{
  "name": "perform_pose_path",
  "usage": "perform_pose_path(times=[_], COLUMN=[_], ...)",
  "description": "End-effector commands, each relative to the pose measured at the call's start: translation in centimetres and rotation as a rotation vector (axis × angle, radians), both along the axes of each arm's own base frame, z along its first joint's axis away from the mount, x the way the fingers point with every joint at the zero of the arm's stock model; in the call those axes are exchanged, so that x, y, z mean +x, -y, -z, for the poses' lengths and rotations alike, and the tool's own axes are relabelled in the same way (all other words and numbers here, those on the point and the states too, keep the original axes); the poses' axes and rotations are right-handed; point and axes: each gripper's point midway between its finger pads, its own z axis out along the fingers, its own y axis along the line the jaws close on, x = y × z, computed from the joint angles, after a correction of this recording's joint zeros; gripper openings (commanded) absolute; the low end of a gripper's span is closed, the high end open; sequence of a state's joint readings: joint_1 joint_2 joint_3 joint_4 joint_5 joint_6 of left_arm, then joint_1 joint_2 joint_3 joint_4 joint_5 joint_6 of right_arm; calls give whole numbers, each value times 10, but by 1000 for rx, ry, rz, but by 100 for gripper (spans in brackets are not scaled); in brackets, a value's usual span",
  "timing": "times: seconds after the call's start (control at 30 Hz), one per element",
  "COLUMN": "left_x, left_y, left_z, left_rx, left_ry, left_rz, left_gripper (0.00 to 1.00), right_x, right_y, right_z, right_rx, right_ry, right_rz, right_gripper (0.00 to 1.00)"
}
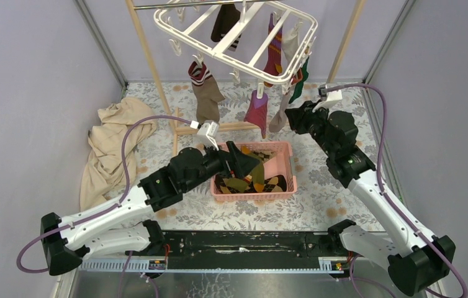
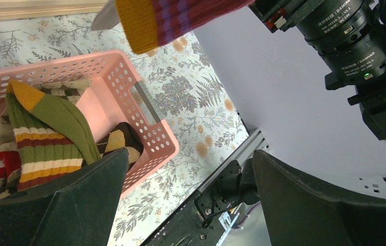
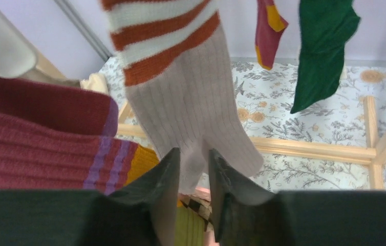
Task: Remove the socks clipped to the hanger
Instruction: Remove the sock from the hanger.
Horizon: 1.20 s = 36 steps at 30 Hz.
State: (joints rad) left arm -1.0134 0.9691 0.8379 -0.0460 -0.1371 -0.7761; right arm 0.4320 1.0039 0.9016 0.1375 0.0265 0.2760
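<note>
The right gripper parts its fingers in front of the toe of the beige ribbed sock, which hangs at the right edge of the white hanger. The left gripper has its fingers wide apart above the pink basket.

A robot lab cell: plain lilac panels on metal posts box in a floral-clothed table.

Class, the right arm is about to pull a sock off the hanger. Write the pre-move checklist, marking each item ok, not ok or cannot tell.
1. Right gripper closed on the beige sock: not ok.
2. Beige sock hanging from the hanger: ok.
3. Maroon sock clear of that gripper: cannot tell.
4. Left gripper open, empty: ok.
5. Pink basket upright, open to receive socks: ok.
</note>
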Motion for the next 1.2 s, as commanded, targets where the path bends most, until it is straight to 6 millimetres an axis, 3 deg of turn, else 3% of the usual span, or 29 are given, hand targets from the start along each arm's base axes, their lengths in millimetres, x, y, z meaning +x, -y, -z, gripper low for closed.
perform_pose_path(times=[0.0,0.07,0.17,0.57,0.67,0.83,1.03,1.17], left_x=[1,6,15,42,46,54,68,66], left_y=[-5,-8,-14,-53,-40,-15,-13,-8], left_z=[-13,-12,-14,-50,-57,-58,-45,-43], left_rx=[-11,2,19,74,93,114,134,96], left_ry=[39,54,92,270,324,429,516,515], left_rz=[-16,-44,-95,-303,-265,-206,-260,-242], left_gripper=[98,99,99,99,99,99,99,99], right_x=[-20,-24,-34,-73,-79,-73,-79,-81], right_y=[-20,-16,-11,-37,-46,-42,-39,-35], right_z=[-21,-20,-26,-33,-34,-33,-37,-38], right_rx=[-15,-10,26,68,96,115,119,107], right_ry=[9,-8,2,-9,10,-9,-3,6], right_rz=[-159,-145,-130,-364,-425,-382,-377,-363], right_gripper=[50,60,65,65,65,64,64,64])
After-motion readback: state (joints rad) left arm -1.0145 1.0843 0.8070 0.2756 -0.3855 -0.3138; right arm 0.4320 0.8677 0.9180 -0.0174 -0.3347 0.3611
